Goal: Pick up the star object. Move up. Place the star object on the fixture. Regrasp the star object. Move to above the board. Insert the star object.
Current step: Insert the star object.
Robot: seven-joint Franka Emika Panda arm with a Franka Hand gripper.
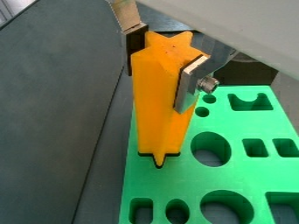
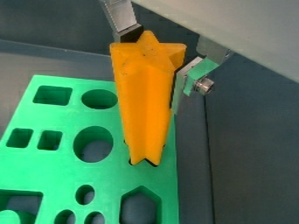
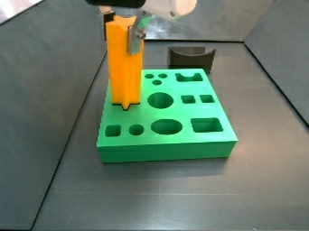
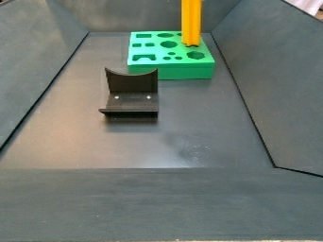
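Basically the last step was in hand: insertion. The gripper [image 1: 163,59] was pinching the star object [image 1: 159,96] near its top end, one silver finger [image 1: 191,83] flat against a face in a wrist view, the opposite finger [image 2: 121,17] at the top edge in a wrist view. The star object stood upright, lower tip at the board [image 3: 205,135] and apparently just entering the star cut-out at the board's edge; both wrist views showed the tip sitting in a dark opening. How deep it had gone I couldn't tell, but nearly the full length was above the surface in a side view [image 3: 121,63], so I'd call it barely started.

The fixture [image 4: 128,95] sat well apart from the board, empty, so the place and regrasp steps looked done.

Next move as I judged it: straight push down, keeping the bar vertical and the star points lined up with the cut-out's points. Risk was jamming if the bar twisted in the grip, since the fingers held only the top and the tip had a long lever arm. A slight tilt would wedge an edge on the rim. Then spread the fingers once it had seated and lift clear

The other holes on the board were empty in both side views
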